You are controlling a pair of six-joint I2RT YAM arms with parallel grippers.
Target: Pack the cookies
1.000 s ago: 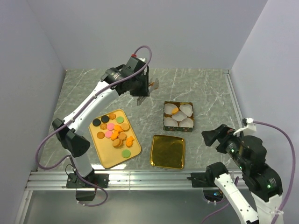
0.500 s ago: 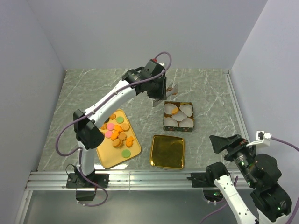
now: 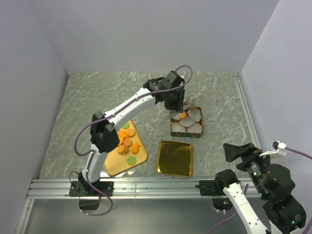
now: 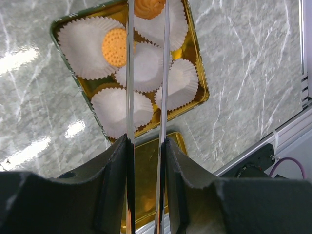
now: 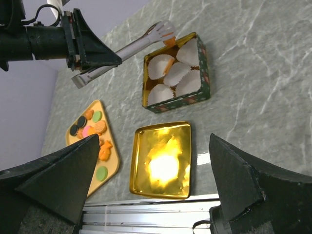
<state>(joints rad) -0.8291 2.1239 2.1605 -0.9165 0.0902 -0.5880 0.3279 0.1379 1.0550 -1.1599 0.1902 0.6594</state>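
LEFT ARM OVER THE TIN: The left hand [image 4: 146, 156] is clamped on long metal tongs [image 4: 129, 73], whose tips pinch an orange flower-shaped cookie [image 4: 148, 7] at the far edge of a square green tin [image 3: 185, 132] lined with white paper cups [image 4: 170, 83]. A round tan cookie [image 4: 116, 47] lies in one cup. More cookies [image 3: 127, 142] sit on a yellow tray [image 3: 114, 166] on the grey marble counter [image 3: 97, 97], near a gold lid [image 3: 175, 158]. The right hand [image 3: 239, 151] hangs at the counter's near right, fingers wide apart.

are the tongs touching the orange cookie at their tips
Touching. The left wrist view shows the orange cookie pinched between both blades of the tongs, no gap on either side.
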